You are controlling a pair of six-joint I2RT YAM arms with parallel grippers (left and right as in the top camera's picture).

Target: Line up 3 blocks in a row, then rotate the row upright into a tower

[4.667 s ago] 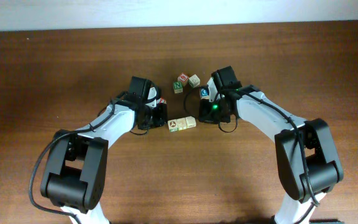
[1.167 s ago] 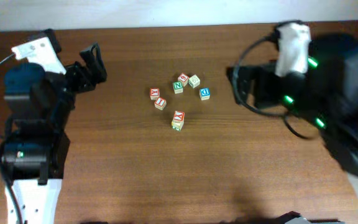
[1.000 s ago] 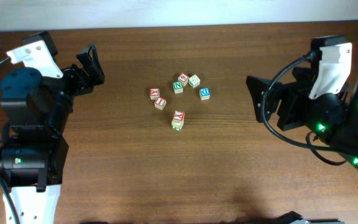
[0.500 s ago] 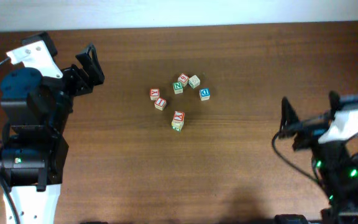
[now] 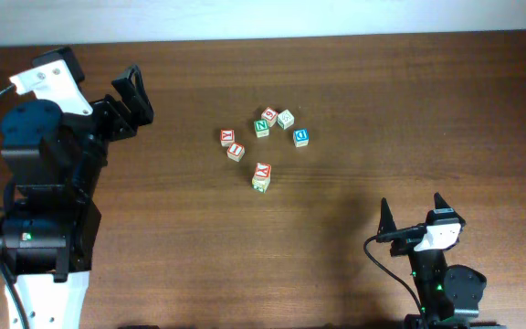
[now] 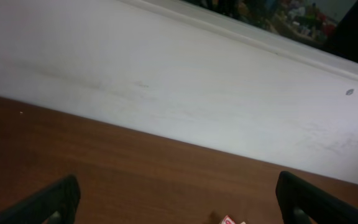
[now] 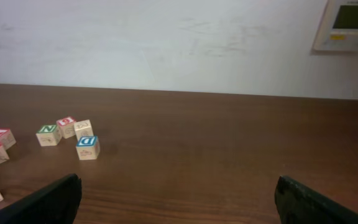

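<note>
Plainly, neither hand holds anything. The black two-fingered left gripper (image 5: 131,91) hangs with its fingers spread wide above the far left part of the dark brown wooden table (image 5: 409,100). The matching right gripper (image 5: 411,206) stands just as wide apart, low at the near edge. From the left gripper the small light-wood alphabet blocks (image 5: 261,177) lie off to its right and below where it points, well apart. Its wrist view faces the white wall (image 6: 166,81) and catches only a red-topped corner at the bottom edge. From the right gripper (image 7: 179,202) the blocks lie ahead and to its left, also well apart, in a loose scatter with the blue-faced "D" cube (image 7: 87,147) and the green-faced "N" cube (image 7: 47,135). Neither arm looks clearly nearer, though the right wrist sees the group off to its left. Being cubes, they offer no long axis. Two of them, one red-lettered and one green-framed, sit stacked in a small tower. Any turn probably needs a long reach first.
</note>
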